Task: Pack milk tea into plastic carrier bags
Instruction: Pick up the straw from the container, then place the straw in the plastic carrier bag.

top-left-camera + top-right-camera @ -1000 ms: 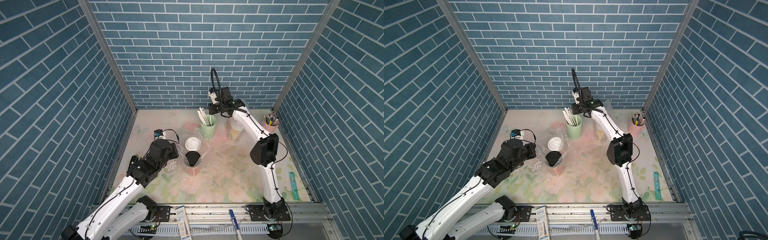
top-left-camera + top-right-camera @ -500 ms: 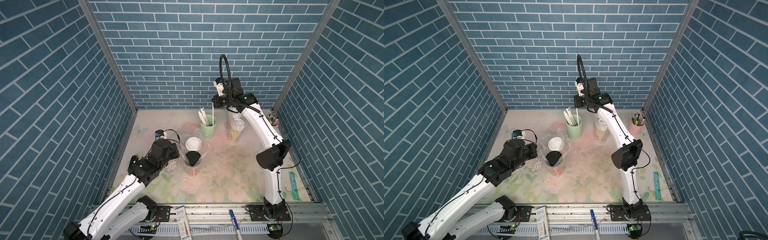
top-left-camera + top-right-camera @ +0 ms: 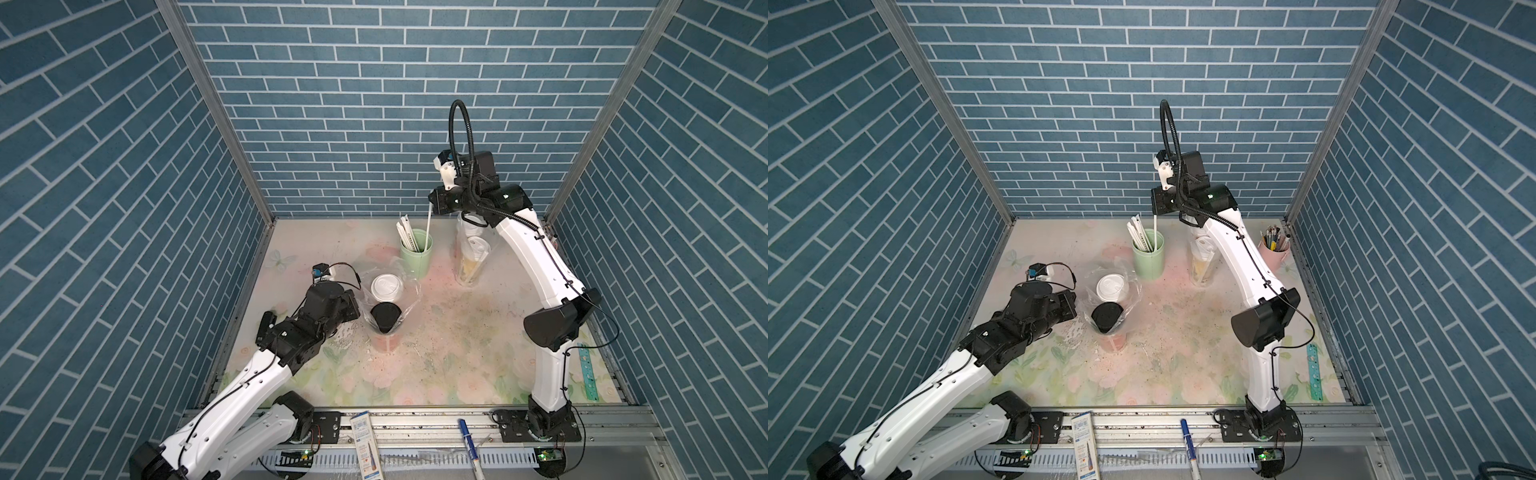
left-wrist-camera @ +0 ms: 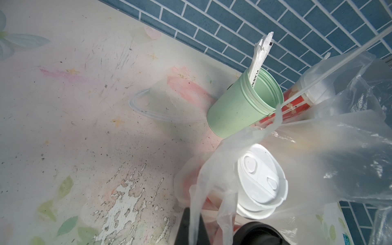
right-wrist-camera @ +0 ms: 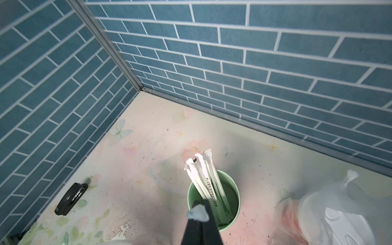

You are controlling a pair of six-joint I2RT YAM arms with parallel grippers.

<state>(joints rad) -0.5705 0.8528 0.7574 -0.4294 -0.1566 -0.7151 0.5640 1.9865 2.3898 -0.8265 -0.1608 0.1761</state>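
Near the table's middle, a clear plastic carrier bag (image 3: 409, 297) holds two milk tea cups, one with a white lid (image 3: 387, 286) and one with a black lid (image 3: 385, 316). My left gripper (image 3: 356, 308) is shut on that bag's edge, and in the left wrist view the film (image 4: 212, 169) runs between its fingers (image 4: 185, 224). A second bag (image 3: 471, 257) with white-lidded cups stands at the back right. My right gripper (image 3: 433, 206) hangs above the mint-green cup (image 3: 417, 259), shut on a white wrapped straw (image 3: 427, 228) whose lower end is still inside the cup.
More wrapped straws (image 5: 203, 176) stand in the mint-green cup. A pink cup of pens (image 3: 1273, 249) sits at the back right corner. A green ruler (image 3: 588, 370) lies by the right wall. A small black object (image 5: 70, 199) lies near the left wall.
My right gripper has risen from the mint-green cup's rim and drawn one straw upward, with the arm's elbow swinging right. The left arm has barely moved.
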